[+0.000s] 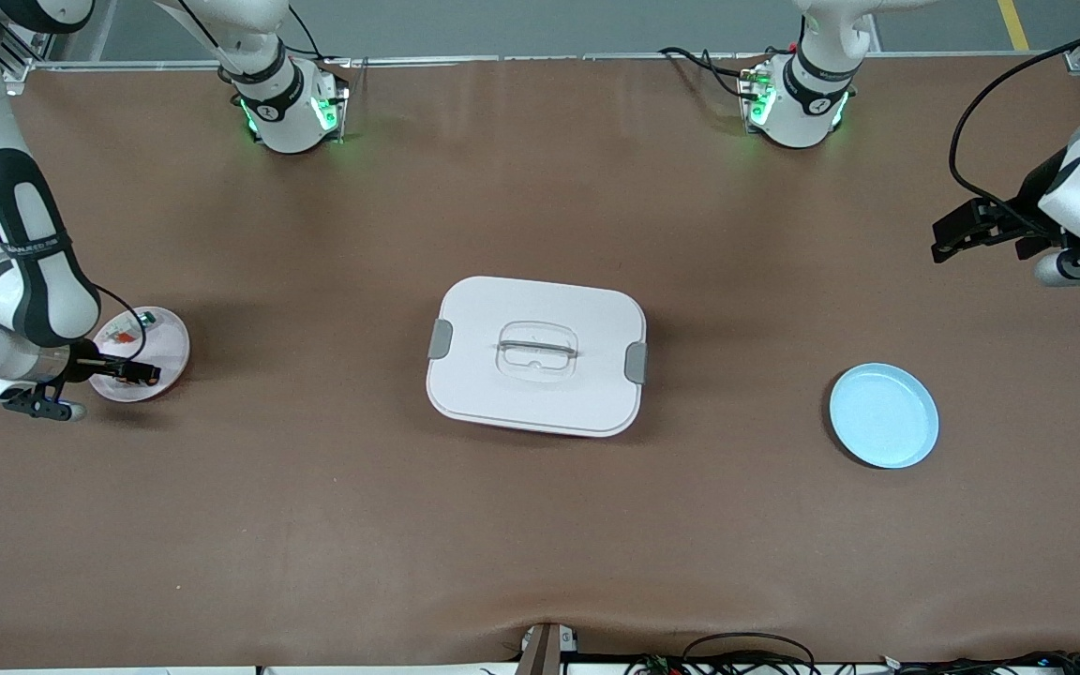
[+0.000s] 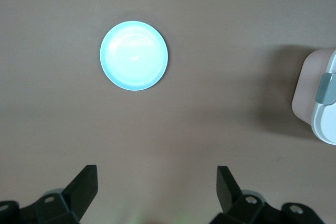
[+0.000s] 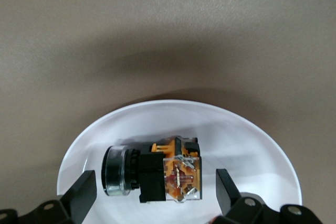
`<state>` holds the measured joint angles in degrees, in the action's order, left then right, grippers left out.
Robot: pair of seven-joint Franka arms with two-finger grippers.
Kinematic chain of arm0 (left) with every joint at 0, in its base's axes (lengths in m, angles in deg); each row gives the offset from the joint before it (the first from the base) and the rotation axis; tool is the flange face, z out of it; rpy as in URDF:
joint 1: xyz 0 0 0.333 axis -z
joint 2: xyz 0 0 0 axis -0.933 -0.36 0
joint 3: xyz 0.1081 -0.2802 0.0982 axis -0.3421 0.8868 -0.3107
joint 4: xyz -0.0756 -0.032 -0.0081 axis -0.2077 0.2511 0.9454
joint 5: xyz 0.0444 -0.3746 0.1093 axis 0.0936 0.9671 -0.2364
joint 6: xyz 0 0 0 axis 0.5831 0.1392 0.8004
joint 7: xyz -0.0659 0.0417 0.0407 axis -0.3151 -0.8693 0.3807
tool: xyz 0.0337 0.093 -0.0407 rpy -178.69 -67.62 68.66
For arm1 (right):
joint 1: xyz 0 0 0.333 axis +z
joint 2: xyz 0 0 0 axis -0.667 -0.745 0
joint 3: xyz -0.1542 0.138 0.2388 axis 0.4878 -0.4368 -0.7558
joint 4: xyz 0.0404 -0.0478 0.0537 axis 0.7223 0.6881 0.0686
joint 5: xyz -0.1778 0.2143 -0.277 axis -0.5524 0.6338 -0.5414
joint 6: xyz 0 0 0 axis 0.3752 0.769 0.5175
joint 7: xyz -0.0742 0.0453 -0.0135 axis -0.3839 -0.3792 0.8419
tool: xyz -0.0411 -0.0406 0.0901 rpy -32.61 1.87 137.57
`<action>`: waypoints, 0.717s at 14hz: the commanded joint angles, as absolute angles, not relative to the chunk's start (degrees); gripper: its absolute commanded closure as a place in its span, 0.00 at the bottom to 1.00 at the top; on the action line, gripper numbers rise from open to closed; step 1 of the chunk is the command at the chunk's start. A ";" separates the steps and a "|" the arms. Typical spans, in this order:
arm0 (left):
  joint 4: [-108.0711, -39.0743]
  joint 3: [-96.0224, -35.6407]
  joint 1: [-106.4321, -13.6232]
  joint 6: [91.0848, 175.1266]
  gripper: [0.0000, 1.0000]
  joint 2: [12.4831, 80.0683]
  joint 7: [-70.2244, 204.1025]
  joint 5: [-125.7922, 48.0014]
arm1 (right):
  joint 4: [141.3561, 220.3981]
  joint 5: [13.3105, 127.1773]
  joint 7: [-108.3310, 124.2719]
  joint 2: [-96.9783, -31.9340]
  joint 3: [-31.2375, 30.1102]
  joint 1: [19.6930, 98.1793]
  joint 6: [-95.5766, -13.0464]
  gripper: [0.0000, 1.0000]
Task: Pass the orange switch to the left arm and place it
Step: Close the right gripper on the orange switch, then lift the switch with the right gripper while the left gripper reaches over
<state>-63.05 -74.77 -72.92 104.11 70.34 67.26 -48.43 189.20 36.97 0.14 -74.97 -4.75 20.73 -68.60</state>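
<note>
The orange switch (image 3: 157, 174), a black push-button with an orange and clear block, lies on its side on a small white plate (image 3: 173, 108). That plate (image 1: 174, 342) is at the right arm's end of the table. My right gripper (image 1: 151, 375) is low over it and open, its fingers on either side of the switch (image 3: 156, 181) and not touching it. In the front view the gripper hides the switch. The white lidded box (image 1: 536, 354) stands mid-table. My left gripper (image 1: 971, 234) hangs open and empty (image 2: 156, 179) over bare table at the left arm's end.
A light blue plate (image 1: 884, 415) lies empty between the box and the left arm's end, also in the left wrist view (image 2: 134, 55) with a corner of the box (image 2: 317, 98). A small red part (image 1: 126, 336) and a green one (image 1: 146, 319) also lie on the white plate.
</note>
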 commanded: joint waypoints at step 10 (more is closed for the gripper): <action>-63.33 -74.58 -72.94 105.68 0.00 69.96 66.64 -49.12 | 184.61 36.83 0.61 -75.27 -5.31 21.36 -59.48 1.00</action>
<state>-63.20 -74.77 -72.92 104.94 70.02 67.26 -48.43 187.28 36.86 0.03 -75.66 -5.02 20.88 -63.78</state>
